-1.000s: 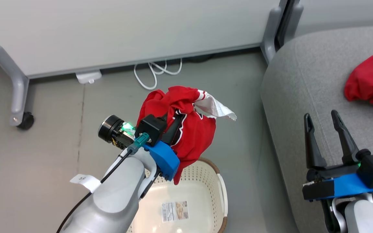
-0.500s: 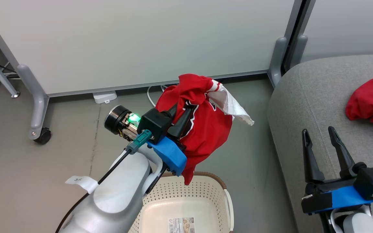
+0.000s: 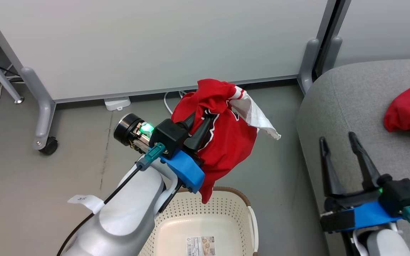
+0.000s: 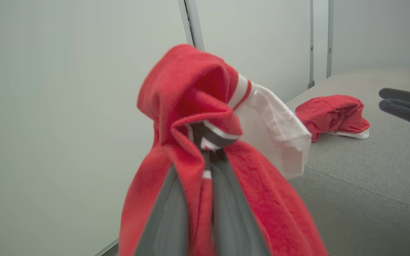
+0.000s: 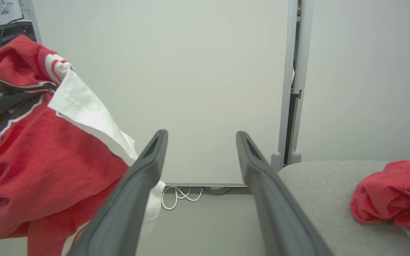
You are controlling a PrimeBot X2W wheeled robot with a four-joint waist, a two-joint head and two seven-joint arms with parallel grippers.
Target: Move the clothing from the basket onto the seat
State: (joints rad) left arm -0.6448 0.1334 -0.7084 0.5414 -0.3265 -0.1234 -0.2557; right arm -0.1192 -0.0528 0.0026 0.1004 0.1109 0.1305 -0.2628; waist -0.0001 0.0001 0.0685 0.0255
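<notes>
**Q:** Where does the held clothing sit relative to the claw?
**A:** The left gripper point(image 3: 200, 121) has its fingers clamped together on a fold of the red-and-white garment point(image 3: 226, 145) and holds it in the air. The cloth drapes around both fingers, and a white panel juts out to the right. Its lowest corner hangs above the far rim of the basket point(image 3: 233, 204).

**Q:** What edges and open room surround it?
**A:** Bare grey floor point(image 3: 66, 153) separates the basket from the seat point(image 3: 351, 106), whose rounded left edge stands to the right of the garment. A pale panel wall point(image 3: 155, 42) bounds the far side, with a white cable point(image 3: 167, 103) at its foot. The right gripper point(image 3: 336, 137), fingers apart, hovers over the seat's near left edge.

**Q:** What do the containers hold?
**A:** The basket's visible base bears a paper label point(image 3: 200, 245). A second red garment point(image 3: 409, 110) lies bunched on the seat at far right, well apart from both grippers.
</notes>
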